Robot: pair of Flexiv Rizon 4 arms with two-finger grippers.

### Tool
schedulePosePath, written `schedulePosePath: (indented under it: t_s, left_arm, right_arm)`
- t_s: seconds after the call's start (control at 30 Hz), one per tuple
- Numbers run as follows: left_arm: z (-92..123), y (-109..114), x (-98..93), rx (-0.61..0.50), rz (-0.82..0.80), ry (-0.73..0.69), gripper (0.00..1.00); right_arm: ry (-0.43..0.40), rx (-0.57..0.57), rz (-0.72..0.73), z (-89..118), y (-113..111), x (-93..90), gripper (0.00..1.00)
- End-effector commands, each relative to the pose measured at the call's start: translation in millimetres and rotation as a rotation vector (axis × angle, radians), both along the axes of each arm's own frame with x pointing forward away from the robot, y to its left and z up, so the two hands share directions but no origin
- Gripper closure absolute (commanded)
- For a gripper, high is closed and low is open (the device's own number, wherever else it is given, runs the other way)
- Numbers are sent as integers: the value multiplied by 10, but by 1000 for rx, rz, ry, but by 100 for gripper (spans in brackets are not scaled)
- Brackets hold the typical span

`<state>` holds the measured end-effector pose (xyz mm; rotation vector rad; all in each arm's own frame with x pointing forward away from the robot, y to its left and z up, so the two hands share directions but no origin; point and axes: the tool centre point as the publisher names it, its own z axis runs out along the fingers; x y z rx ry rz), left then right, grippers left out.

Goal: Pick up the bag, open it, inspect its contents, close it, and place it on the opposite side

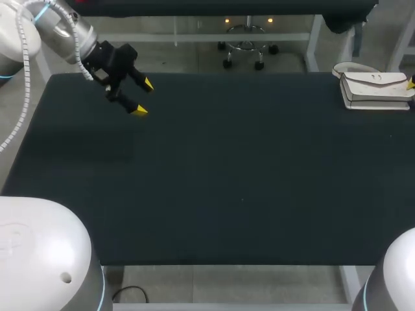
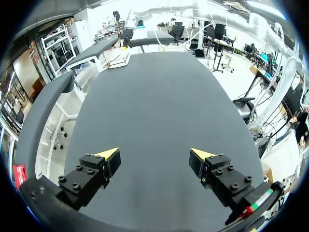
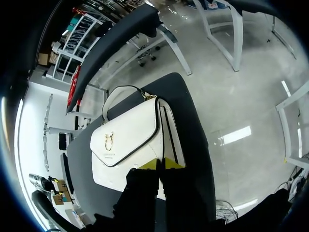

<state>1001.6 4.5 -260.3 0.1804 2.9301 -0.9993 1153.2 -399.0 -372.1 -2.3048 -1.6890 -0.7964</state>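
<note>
On the dark table (image 1: pixel 227 181), the white bag (image 3: pixel 130 140) lies beneath my clenched right pincer (image 3: pixel 163 164); the left pincer (image 2: pixel 154 154) gapes.

A white bag (image 3: pixel 130 145) with black trim and a gold clasp lies flat at a dark table (image 3: pixel 193 135) corner, the right gripper (image 3: pixel 161 164) at its near edge.

a robotics lab: robot arms (image 1: pixel 61 26) at a black worktable (image 1: pixel 246 168).

Count's easy here: one white bag (image 1: pixel 376 89), one dark bench (image 1: pixel 227 181), two yellow-tipped grippers, left gripper (image 1: pixel 143 98) and right gripper (image 3: pixel 161 164).
</note>
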Motion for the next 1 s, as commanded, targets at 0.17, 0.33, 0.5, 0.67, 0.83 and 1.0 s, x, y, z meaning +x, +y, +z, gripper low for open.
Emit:
schedulePosePath:
  t_s: [0.17,0.33,0.5,0.67,0.83,1.0]
  left_arm:
    - [-12,-5,3,-2,0,-2,0]
    - [-12,-5,3,-2,0,-2,0]
    - [-12,-5,3,-2,0,-2,0]
    - [-12,-5,3,-2,0,-2,0]
    - [-12,-5,3,-2,0,-2,0]
    - [-12,-5,3,-2,0,-2,0]
  right_arm:
    - [366,160,268,-26,41,-33,100]
    - [349,194,306,-12,140,-62,100]
    - [339,207,344,14,252,-97,100]
    - [323,240,379,26,366,-156,100]
    - [315,252,413,34,487,-233,100]
    - [303,275,455,43,606,-308,100]
